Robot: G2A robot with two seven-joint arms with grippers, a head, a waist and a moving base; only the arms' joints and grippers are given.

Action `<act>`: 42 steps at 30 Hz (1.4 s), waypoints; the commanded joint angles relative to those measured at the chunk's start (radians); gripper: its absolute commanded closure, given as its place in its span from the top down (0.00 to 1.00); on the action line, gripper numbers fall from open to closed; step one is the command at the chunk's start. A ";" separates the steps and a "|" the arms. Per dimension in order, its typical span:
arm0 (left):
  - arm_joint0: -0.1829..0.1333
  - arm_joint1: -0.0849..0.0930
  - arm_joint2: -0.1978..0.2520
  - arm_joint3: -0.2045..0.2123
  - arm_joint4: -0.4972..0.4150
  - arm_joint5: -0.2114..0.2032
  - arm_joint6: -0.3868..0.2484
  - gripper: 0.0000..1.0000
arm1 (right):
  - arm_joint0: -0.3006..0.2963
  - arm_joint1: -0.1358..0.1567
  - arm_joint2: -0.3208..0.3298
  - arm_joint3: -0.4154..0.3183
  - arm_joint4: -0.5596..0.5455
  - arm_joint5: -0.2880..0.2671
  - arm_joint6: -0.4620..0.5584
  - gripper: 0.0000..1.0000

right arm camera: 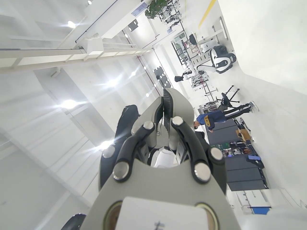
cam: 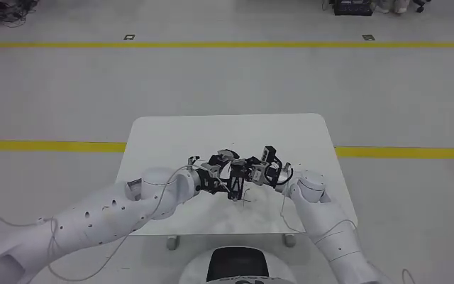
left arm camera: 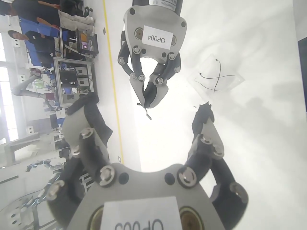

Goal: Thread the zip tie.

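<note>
1. Check the right gripper [right arm camera: 165, 94]. Its jaws are pressed together on the thin black plastic zip tie [left arm camera: 146, 112]. A small head sticks out to one side, and a short, slightly bent end projects past the fingertips.

2. Check the left gripper [left arm camera: 143, 104]. Its jaws are spread wide and hold nothing. It faces the right gripper tip to tip, and the projecting end appears roughly in line with the gap between its fingers [left arm camera: 91, 125].

3. Bring the left gripper in along that line with small, slow corrections. The strap is thin and probably springy, so a glancing touch is likely to bend it aside. Close the left jaws only when the end sits squarely between the pads. Hold the right jaws shut throughout, since the short stub leaves little margin for slip. Before you push the tail through, line it up with the slot in the head.

4. Note the surroundings. Both grippers hang over the near middle of the white rounded table [cam: 177, 135]. Spare black zip ties [left arm camera: 215, 77] lie crossed on a clear plastic sheet [left arm camera: 233, 82] on the table, apart from the jaws. Leave them alone.
</note>
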 commanded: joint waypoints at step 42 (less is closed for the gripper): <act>-0.082 -0.013 0.081 0.008 0.000 0.002 -0.058 0.18 | 0.000 0.049 -0.048 -0.038 0.028 -0.003 -0.036 0.00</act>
